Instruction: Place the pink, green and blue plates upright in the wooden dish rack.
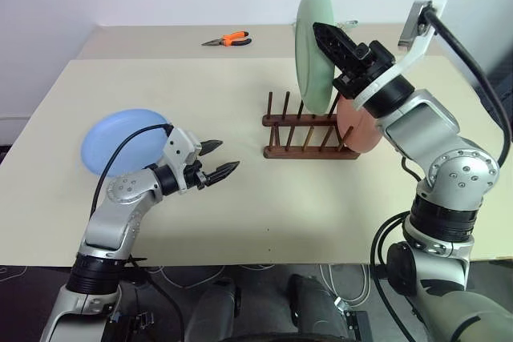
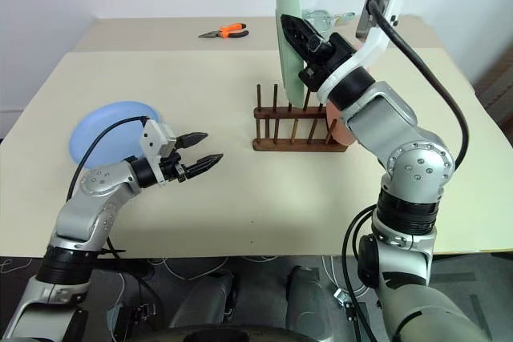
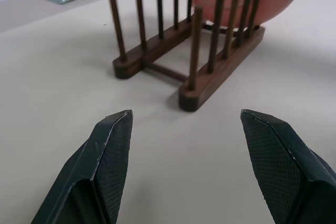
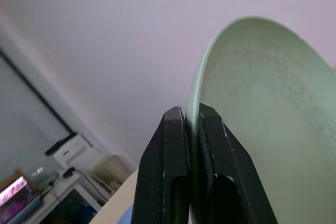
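Beige bench (image 1: 240,118) against a plain white wall, with the wooden dish rack (image 1: 309,130) sitting a bit right of the middle and some orange-handled pliers (image 1: 227,39) way at the back.

Right tool (image 1: 327,35) is pressed together on the rim of the green plate (image 1: 313,38), pinching it edge-on. In the right wrist view you can see the rim sandwiched between the two black fingers (image 4: 165,161). The plate is held upright, up in the air, right above the rack's back-left part, with its lower edge just over the peg tops. Can't quite tell if it's already brushing them.

Pink plate (image 1: 358,126) is already standing in the rack at the right-hand end, so one done.

What matters for the next bit, I'd say: the green plate hangs straight over the free slots to the left of the pink one, and its face looks roughly parallel to the pink plate's, so it should mostly just need to come straight down between two peg pairs. Any twist and the rim would catch a peg.

Blue plate (image 1: 120,143) is lying flat on the bench far left. Left tool (image 1: 220,167) is spread wide, holding nothing, hovering low between the blue plate and the rack and pointing toward the rack. That arm is clearly the closer one to the blue plate.
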`<state>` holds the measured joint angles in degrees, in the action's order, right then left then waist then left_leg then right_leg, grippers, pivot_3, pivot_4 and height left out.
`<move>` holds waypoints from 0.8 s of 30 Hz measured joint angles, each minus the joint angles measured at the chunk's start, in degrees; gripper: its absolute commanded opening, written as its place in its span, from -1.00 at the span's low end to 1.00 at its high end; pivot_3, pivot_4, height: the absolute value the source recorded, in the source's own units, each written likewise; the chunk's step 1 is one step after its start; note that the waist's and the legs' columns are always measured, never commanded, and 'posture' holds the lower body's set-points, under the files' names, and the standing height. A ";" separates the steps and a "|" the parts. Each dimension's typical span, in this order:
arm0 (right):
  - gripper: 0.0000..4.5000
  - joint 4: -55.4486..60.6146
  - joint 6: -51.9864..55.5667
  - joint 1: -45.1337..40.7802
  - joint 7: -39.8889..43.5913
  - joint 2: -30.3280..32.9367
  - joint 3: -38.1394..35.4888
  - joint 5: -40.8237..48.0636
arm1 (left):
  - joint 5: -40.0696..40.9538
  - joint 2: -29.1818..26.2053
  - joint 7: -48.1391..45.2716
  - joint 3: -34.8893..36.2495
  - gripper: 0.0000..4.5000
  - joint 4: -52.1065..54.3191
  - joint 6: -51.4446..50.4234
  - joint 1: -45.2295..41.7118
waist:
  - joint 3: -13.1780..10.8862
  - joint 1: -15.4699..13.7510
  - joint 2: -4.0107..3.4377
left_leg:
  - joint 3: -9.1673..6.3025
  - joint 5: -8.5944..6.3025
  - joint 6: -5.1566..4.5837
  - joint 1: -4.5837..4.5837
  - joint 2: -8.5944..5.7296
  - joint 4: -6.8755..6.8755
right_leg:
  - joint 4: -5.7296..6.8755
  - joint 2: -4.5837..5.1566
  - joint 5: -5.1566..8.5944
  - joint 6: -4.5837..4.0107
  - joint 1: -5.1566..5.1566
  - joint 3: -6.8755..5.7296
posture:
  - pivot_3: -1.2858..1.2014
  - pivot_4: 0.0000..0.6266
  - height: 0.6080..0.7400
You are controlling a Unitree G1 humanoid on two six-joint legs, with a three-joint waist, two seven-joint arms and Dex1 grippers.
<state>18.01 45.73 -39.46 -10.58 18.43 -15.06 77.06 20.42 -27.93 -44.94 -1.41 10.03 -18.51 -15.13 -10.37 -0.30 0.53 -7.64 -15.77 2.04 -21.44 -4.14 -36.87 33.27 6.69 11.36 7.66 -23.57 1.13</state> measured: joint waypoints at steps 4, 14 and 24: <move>-0.83 -1.68 -0.42 1.38 -3.21 -1.55 -0.98 0.91 | 0.34 0.56 0.23 0.00 0.51 0.54 -0.79 0.00 | 0.00 0.28 0.00 | 0.01 0.00 0.00 0.01 0.00 0.01 | 0.00 0.00 0.00 0.01 0.01 0.00 | 0.03 -0.52 1.00; 0.60 -2.14 -4.48 3.17 3.93 7.17 4.67 -16.13 | 1.33 0.61 1.43 0.21 0.99 1.23 -4.63 -0.49 | -0.03 1.13 -0.05 | 0.08 0.00 -0.01 0.00 -0.01 0.03 | 0.02 -0.02 -0.02 0.10 -0.04 0.00 | 0.03 -0.52 1.00; 0.99 1.41 -18.12 -2.07 32.49 23.76 12.86 -40.54 | -6.99 4.81 31.06 15.66 1.00 -13.48 -1.42 -7.79 | -0.03 1.21 0.06 | 0.04 0.00 0.00 0.04 0.04 0.03 | -0.01 -0.02 0.03 0.47 0.00 -0.05 | 0.03 -0.52 1.00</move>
<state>19.41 27.61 -41.53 21.91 42.19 -2.20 36.53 13.44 -23.12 -13.88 14.24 -3.45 -19.93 -22.91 -10.40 0.90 0.60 -7.60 -15.76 2.03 -21.39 -4.10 -36.84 33.27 6.67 11.39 8.13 -23.57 1.08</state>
